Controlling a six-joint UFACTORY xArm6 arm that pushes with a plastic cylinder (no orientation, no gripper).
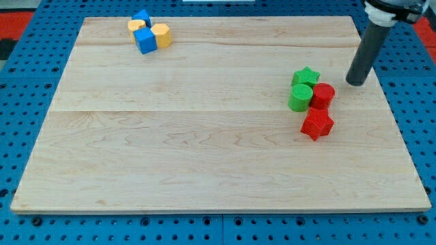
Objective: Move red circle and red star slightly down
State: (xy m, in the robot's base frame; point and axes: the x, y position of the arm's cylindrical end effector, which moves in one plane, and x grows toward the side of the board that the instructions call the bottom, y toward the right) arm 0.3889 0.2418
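The red circle (pixel 323 95) sits at the view's right on the wooden board (pixel 204 136), touching a green circle (pixel 299 97) on its left. The red star (pixel 317 124) lies just below the red circle. A green star (pixel 306 76) sits above the green circle. My tip (pixel 355 83) stands to the upper right of the red circle, a short gap away, touching no block.
At the view's top left is a cluster of two blue blocks (pixel 145 40) (pixel 142 17) and two yellow blocks (pixel 161 35) (pixel 136 26). The board's right edge runs close to my tip. A blue pegboard surrounds the board.
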